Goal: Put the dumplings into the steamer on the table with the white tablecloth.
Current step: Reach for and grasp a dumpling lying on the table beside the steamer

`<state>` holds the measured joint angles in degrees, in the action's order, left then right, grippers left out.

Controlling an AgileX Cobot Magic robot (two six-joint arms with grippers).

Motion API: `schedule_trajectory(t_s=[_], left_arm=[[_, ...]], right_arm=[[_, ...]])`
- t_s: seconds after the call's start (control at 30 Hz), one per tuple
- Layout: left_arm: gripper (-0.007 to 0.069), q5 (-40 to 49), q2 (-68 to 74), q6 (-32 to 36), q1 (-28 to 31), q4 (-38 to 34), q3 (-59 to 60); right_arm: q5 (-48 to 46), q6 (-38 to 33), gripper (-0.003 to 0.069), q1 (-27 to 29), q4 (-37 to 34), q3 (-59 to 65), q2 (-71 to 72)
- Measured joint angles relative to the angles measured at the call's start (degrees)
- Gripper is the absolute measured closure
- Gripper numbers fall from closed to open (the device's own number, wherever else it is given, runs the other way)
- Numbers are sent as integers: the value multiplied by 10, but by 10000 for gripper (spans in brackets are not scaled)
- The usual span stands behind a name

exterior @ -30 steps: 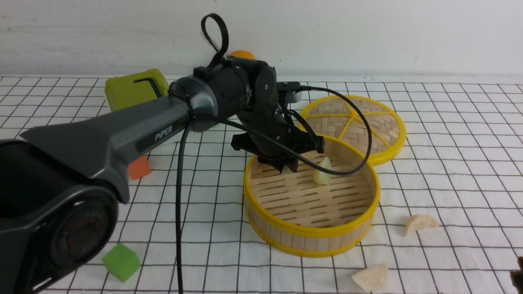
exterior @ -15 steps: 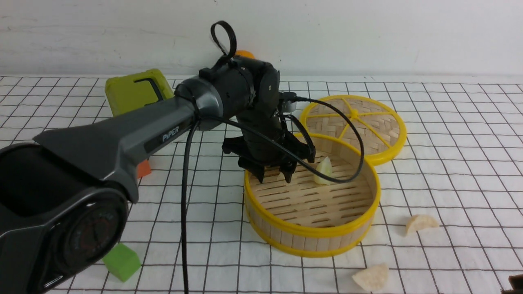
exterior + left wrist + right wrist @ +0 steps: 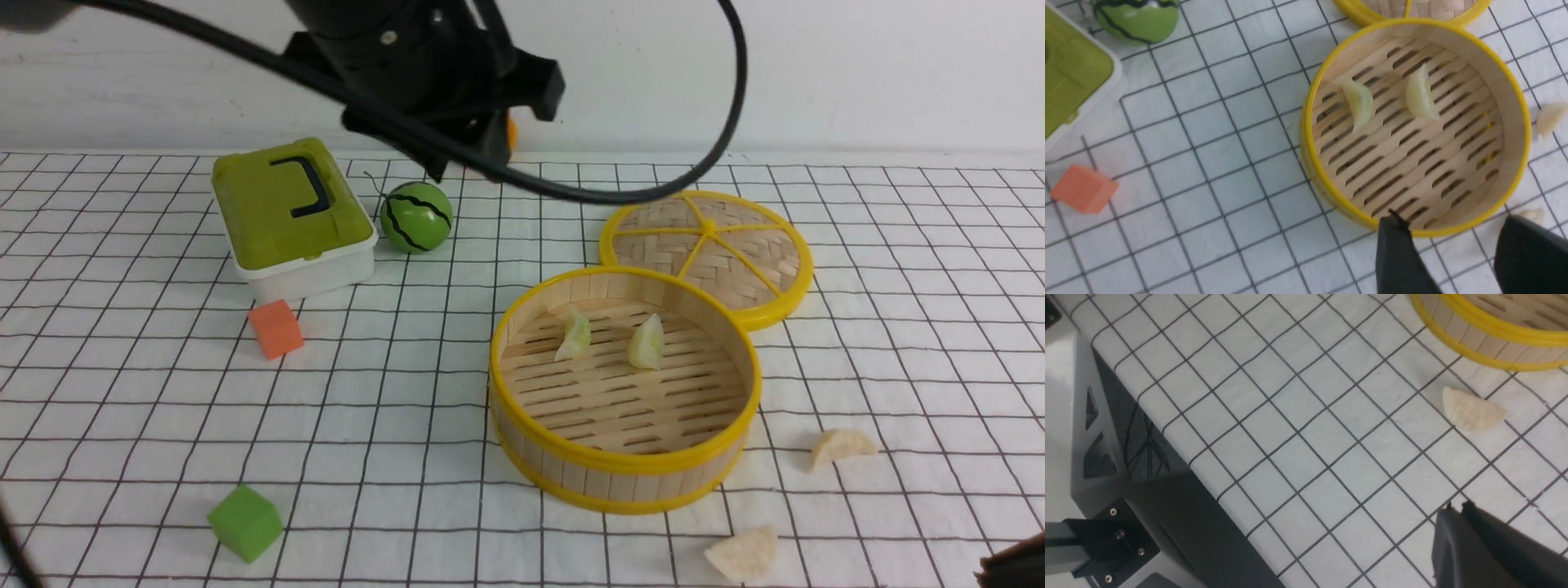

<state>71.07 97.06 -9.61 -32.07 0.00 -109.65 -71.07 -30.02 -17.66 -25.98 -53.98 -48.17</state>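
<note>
The bamboo steamer (image 3: 620, 464) stands mid-table on the white tablecloth (image 3: 408, 392). Two pale green dumplings (image 3: 574, 335) (image 3: 647, 343) lie on its slats, also clear in the left wrist view (image 3: 1359, 102) (image 3: 1420, 98). Two cream dumplings (image 3: 841, 446) (image 3: 743, 555) lie on the cloth to the steamer's front right. My left gripper (image 3: 465, 155) hangs high above the table, open and empty (image 3: 1451, 218). My right gripper (image 3: 1457, 506) is shut and empty, high above the front right corner (image 3: 1012, 563), short of a cream dumpling (image 3: 1472, 410).
The steamer's flat woven lid (image 3: 706, 249) lies touching it behind. A green-lidded box (image 3: 286, 212) and a watermelon ball (image 3: 416, 216) sit at the back left. An orange cube (image 3: 276, 328) and a green cube (image 3: 245, 523) lie on the left. The table's edge (image 3: 1180, 457) runs near the right gripper.
The left gripper let a second green dumpling go inside the steamer, opened, and rose high above the table. The right gripper's jaws closed.
</note>
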Motion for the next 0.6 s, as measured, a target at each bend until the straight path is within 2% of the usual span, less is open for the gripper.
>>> schedule_trajectory(t_s=[0.13, 0.17, 0.2, 0.3, 0.37, 0.47, 0.6], left_arm=[[476, -20, -147, -2, 0, 9, 217], [476, -23, -153, -4, 0, 9, 227], [523, -58, -214, -10, 0, 11, 323], [569, -111, -299, -18, 0, 11, 457], [582, -121, -329, -23, 0, 11, 504], [606, -130, -402, -38, 0, 7, 615], [607, -131, -451, -46, 0, -4, 680]], right_arm=[[-2, -29, 678, -22, 3, -1, -36], [-2, -32, 678, -24, 3, -2, -37], [-4, -49, 678, -45, 11, -11, -55], [-4, -62, 678, -86, 37, -36, -93], [-4, -68, 678, -101, 46, -46, -109], [-1, -128, 677, -150, 63, -71, -166], [0, -201, 673, -179, 63, -76, -206]])
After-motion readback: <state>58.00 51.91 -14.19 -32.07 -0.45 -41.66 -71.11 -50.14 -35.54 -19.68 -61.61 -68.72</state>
